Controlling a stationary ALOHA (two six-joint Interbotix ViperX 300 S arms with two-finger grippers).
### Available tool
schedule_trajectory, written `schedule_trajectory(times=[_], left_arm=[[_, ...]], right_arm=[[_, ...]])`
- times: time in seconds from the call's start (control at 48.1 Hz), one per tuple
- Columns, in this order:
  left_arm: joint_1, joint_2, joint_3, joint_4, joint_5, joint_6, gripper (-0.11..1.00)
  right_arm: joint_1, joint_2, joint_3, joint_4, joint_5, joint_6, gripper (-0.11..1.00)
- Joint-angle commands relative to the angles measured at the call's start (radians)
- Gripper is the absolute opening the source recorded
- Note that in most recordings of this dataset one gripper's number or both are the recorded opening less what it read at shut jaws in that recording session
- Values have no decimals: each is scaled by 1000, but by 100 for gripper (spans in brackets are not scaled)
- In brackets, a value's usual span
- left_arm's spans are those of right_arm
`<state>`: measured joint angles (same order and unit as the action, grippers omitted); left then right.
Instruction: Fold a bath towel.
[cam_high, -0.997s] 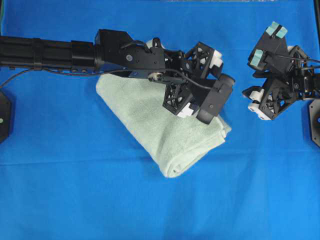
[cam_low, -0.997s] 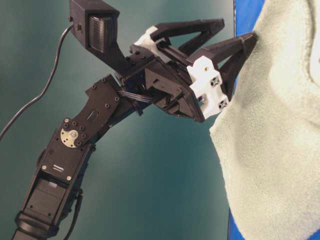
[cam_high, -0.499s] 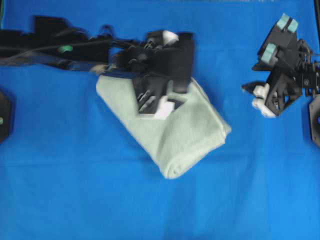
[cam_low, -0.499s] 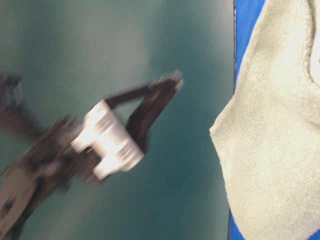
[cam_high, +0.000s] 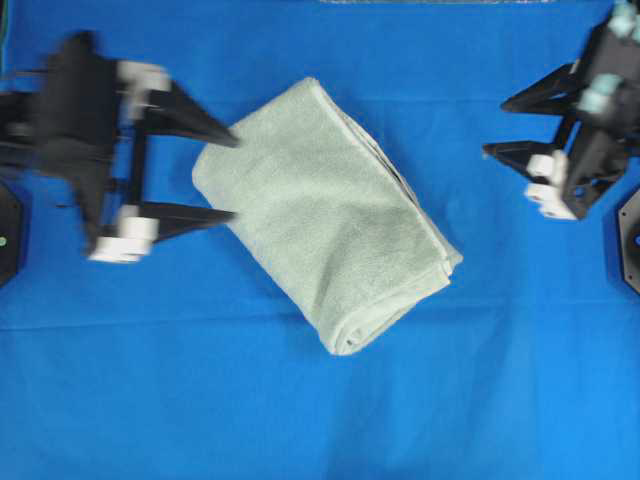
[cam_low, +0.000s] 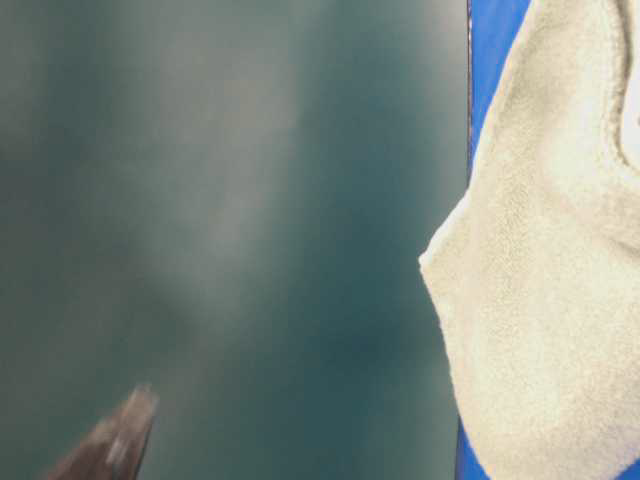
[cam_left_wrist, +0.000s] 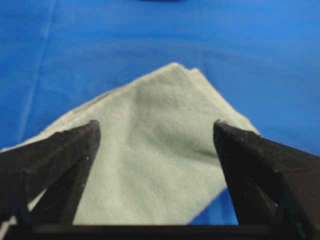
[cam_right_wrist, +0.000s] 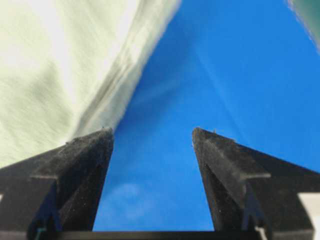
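The bath towel (cam_high: 325, 215) lies folded into a thick, compact packet in the middle of the table (cam_high: 320, 420), which is covered by a bright blue cloth. Seen from overhead, the packet sits on a diagonal, with one narrow end toward the top of the picture and a rounded folded edge at the lower right.

My left claw (cam_high: 222, 177) is at the towel's left edge, jaws spread wide and holding nothing. Its fingertips are well above the cloth, not touching it. My right claw (cam_high: 495, 125) is well apart from the towel on its right side, also spread wide and empty.

The table-level view shows a pale, nubbly end of the towel filling the right side, with a blurred dark tip of an arm low on the left.

My left wrist view looks between two open black fingers (cam_left_wrist: 60, 155) at the towel's corner on the blue cloth.

My right wrist view looks between open fingers (cam_right_wrist: 85, 165) at blue cloth, the towel's layered edge off to the left.

I judge the folding essentially done, with both arms clear of the towel. The next move likely calls only for parking the arms, unless the packet needs squaring.
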<state>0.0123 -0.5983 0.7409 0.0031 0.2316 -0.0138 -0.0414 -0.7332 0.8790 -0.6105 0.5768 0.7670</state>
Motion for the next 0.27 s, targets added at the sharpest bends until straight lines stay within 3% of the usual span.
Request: schedule_trajectory(times=[0.0,0.249], left_arm=[[-5,-100,46,-2,-20,-6,87],[-5,-341,235,-2,-66,-9,87]], right_arm=[[8,-64,3,-29,-29,2,64],[9,-259,115,-64,-140,2,63]])
